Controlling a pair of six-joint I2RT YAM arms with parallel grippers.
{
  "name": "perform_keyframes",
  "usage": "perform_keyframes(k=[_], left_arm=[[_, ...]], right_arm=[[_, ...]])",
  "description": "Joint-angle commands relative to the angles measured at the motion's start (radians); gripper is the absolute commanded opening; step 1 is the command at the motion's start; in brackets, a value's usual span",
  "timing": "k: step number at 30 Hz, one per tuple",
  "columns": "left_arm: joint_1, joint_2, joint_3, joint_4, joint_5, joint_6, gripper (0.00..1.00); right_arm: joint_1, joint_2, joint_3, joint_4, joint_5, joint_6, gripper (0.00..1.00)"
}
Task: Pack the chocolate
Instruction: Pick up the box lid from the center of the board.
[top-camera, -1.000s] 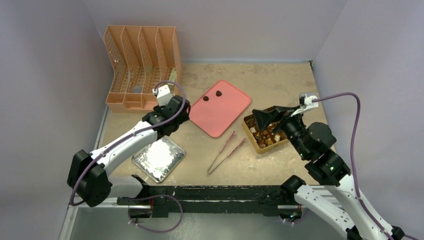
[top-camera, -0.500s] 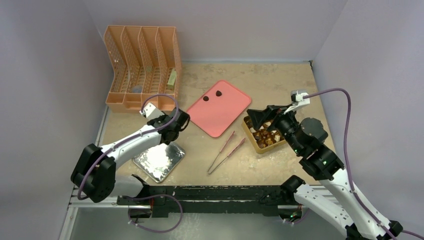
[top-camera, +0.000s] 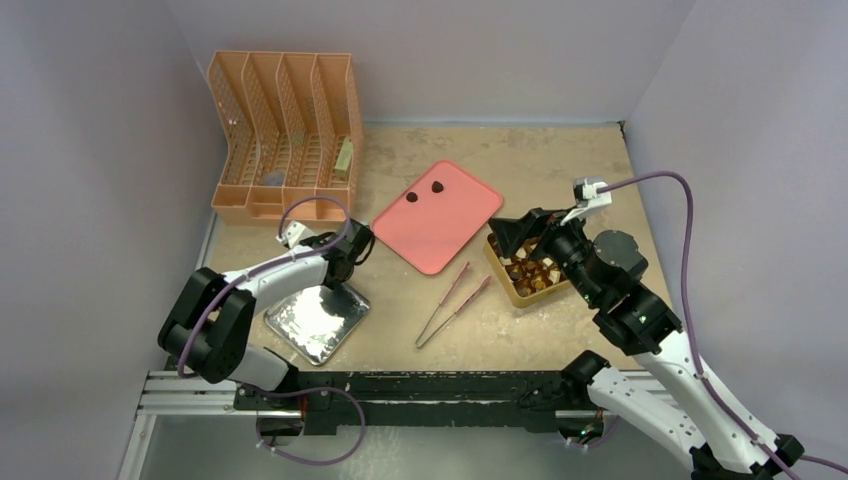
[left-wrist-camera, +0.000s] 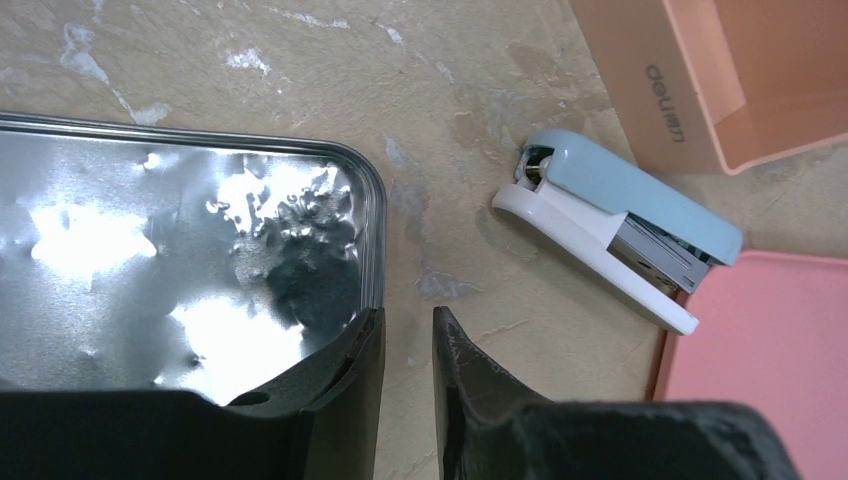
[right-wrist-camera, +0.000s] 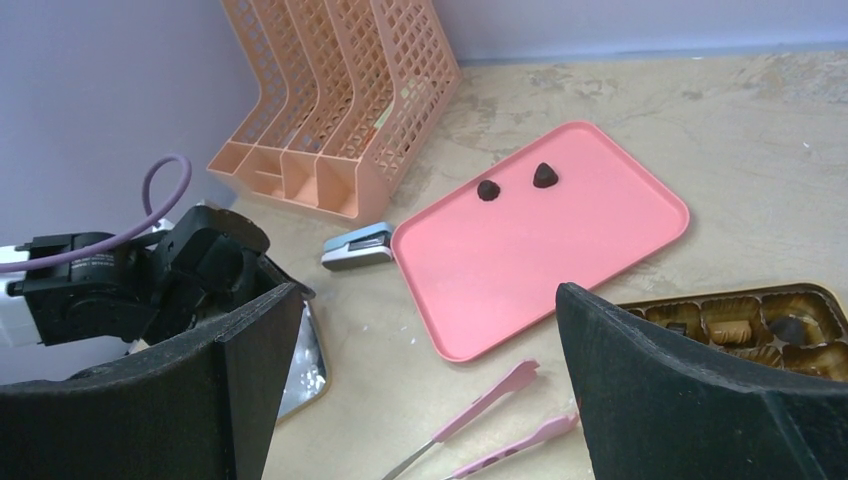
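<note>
Two chocolates (top-camera: 437, 186) lie on the tray (top-camera: 440, 225), tongs (top-camera: 452, 303) before it.

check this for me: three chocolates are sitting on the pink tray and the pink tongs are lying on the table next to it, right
Not quite. The pink tray holds two chocolates, not three; the right wrist view shows both dark pieces clearly. The rest stands: the pink tongs lie on the table next to the tray.

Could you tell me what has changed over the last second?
The left tool drew back to a corner of the silver tray, jaws narrowing astride its rim. The right tool edged left near the gold box, wide open. The pink tray, two chocolates and tongs stayed put.
</note>
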Motion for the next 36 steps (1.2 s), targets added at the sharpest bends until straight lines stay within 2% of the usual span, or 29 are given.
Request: perform_keyframes(k=[1,10,15,20,26,29,34,36], left_arm=[[0.015,0.037,-0.013,0.021,0.011,-0.045,0.21],[0.044,0.104,-0.04,0.003,0.092,-0.122,0.16],[0.047,0.086,-0.071,0.011,0.162,-0.155,0.0],[0.048,-0.075,-0.077,-0.033,0.209,-0.187,0.0],[0.048,-0.243,-0.028,-0.029,0.23,-0.083,0.0],[0.048,-0.303,-0.026,-0.017,0.273,-0.051,0.0],[0.047,-0.43,-0.053,0.07,0.39,0.01,0.0],[0.047,-0.492,-0.066,0.106,0.414,0.03,0.0]], right_arm=[[-0.002,0.012,0.001,0.07,-0.002,0.001,0.99],[-0.001,0.064,0.034,0.055,0.001,-0.007,0.99],[-0.002,0.1,0.051,0.036,-0.002,-0.021,0.99],[-0.002,0.12,0.059,0.045,-0.078,-0.018,0.99],[-0.002,0.156,0.03,0.142,-0.182,-0.048,0.99],[-0.002,0.212,0.039,0.2,-0.271,-0.13,0.99],[-0.001,0.314,0.178,0.177,-0.286,-0.122,0.98],[-0.002,0.342,0.205,0.212,-0.345,-0.111,0.97]])
